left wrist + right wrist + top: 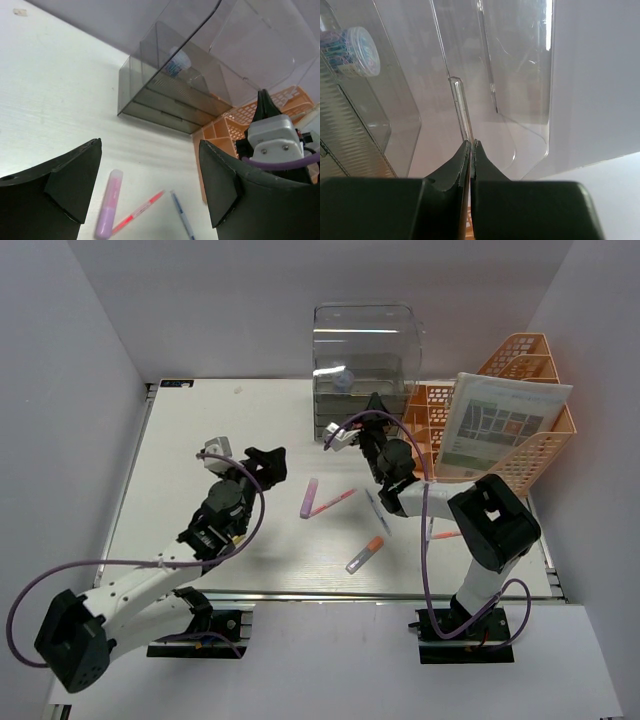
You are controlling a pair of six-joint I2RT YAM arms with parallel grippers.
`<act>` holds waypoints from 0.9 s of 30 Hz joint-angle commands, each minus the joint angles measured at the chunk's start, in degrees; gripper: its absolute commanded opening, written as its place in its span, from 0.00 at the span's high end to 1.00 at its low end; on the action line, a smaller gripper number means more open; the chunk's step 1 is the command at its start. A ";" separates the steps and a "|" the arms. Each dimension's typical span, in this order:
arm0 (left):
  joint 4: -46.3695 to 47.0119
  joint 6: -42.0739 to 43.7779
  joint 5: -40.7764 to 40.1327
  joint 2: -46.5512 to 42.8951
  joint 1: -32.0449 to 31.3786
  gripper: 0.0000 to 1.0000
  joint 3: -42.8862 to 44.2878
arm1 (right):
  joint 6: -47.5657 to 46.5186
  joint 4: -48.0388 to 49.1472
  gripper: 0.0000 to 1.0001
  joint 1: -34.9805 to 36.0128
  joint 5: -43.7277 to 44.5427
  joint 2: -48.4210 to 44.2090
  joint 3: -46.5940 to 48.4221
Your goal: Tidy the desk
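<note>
The white desk (190,440) holds loose pens: a purple highlighter (309,497), a pink pen (333,502), a blue pen (377,510), an orange-capped marker (366,554) and an orange pen (445,535). My left gripper (268,462) is open and empty above the desk; the highlighter (108,204), pink pen (137,212) and blue pen (181,216) lie ahead of its jaws (150,145). My right gripper (376,400) is at the clear drawer box (362,350), shut (471,145) on the thin edge of its clear lid (460,102).
An orange mesh tray rack (535,355) stands at the back right with a printed sheet (500,425) leaning in it. A small round patterned container (351,44) sits inside the clear box. White walls close in the left, back and right.
</note>
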 commanded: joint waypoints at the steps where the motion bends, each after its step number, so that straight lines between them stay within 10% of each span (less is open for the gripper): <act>1: -9.89 1.29 -1.79 -5.88 0.04 0.12 -1.94 | 0.43 23.70 1.00 1.85 0.66 -0.65 1.74; 6: -18.67 0.06 -2.40 -14.30 0.04 0.12 -3.16 | -0.71 23.35 0.98 3.26 0.49 -0.39 0.77; 14: -29.31 -1.87 -3.02 -21.88 0.04 0.10 -3.00 | -1.15 21.77 0.30 3.70 1.89 -1.44 -0.81; 24: -37.85 -5.29 0.84 -22.50 0.04 0.09 0.61 | 4.01 17.21 0.17 4.04 3.65 -10.83 -10.65; 27: -42.76 -5.56 3.04 -22.15 0.04 0.09 3.24 | 11.65 2.48 0.24 5.36 7.24 -19.87 -12.76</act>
